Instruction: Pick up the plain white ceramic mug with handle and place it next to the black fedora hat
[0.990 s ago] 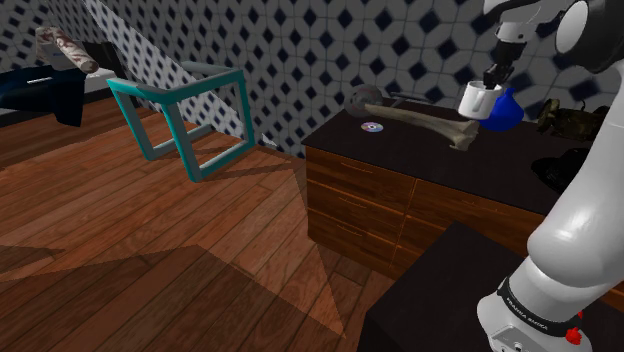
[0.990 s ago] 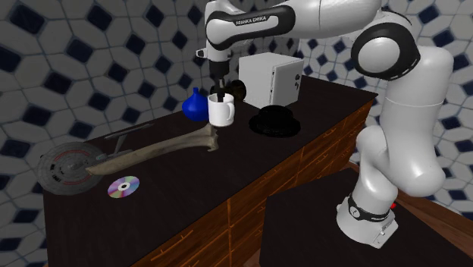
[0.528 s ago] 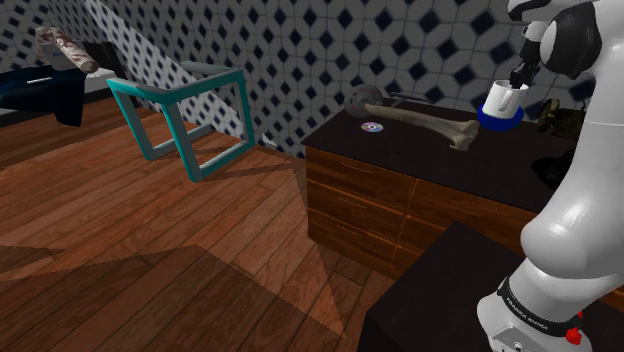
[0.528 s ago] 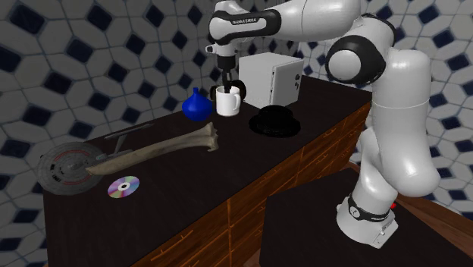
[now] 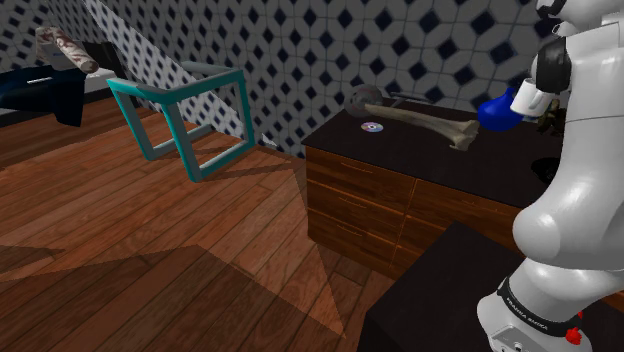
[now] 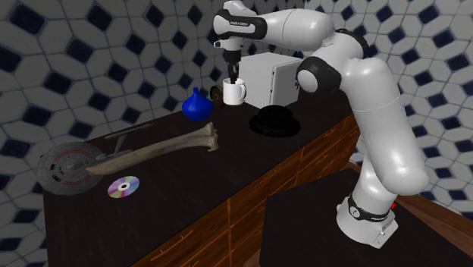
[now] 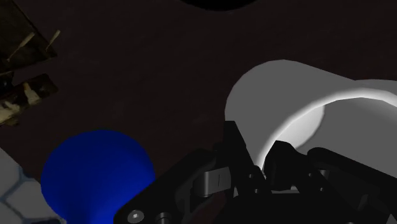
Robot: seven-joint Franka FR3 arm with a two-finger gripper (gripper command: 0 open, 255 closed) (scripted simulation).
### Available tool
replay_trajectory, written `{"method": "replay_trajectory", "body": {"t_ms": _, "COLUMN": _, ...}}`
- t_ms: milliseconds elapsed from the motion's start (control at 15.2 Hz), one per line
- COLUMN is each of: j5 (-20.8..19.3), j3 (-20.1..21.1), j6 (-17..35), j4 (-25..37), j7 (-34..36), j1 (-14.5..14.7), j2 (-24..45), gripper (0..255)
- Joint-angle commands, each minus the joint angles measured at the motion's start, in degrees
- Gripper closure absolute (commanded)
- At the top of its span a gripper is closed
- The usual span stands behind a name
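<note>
You have the plain white mug [image 6: 234,93] clasped at its rim by the black gripper [image 6: 232,79], with one finger inside the wall and one outside. The mug hangs upright, its long axis vertical and its mouth up. Its handle points to the second exterior view's right, toward the white box [image 6: 271,80]. It sits above the back of the dark countertop [image 6: 227,174], between the round blue vase [image 6: 196,105] and that box. The black fedora hat [image 6: 275,120] is near it but apart. Inside the mug you see its pale wall and a fingertip.
</note>
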Motion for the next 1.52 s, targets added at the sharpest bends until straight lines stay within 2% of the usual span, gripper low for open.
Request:
{"method": "replay_trajectory", "body": {"t_ms": 0, "j5": 2.2, "j3": 0.8, "j6": -2.9, "j4": 7.2, "j7": -1.7, "j1": -5.0, "j2": 4.4, "gripper": 255}}
{"method": "replay_trajectory", "body": {"t_ms": 132, "j5": 4.4, "j3": 2.1, "j6": -6.6, "j4": 16.4, "j7": -2.4, "j1": -10.7, "j2": 9.4, "gripper": 255}}
{"method": "replay_trajectory", "body": {"t_ms": 660, "j5": 3.3, "j3": 1.2, "j6": 1.7, "j4": 4.5, "j7": -3.9, "j1": -6.4, "j2": 6.8, "gripper": 255}}
{"method": "replay_trajectory", "body": {"t_ms": 1452, "j5": 3.6, "j3": 1.3, "j6": 11.2, "j4": -6.2, "j7": -5.4, "j1": -3.5, "j2": 6.4, "gripper": 255}}
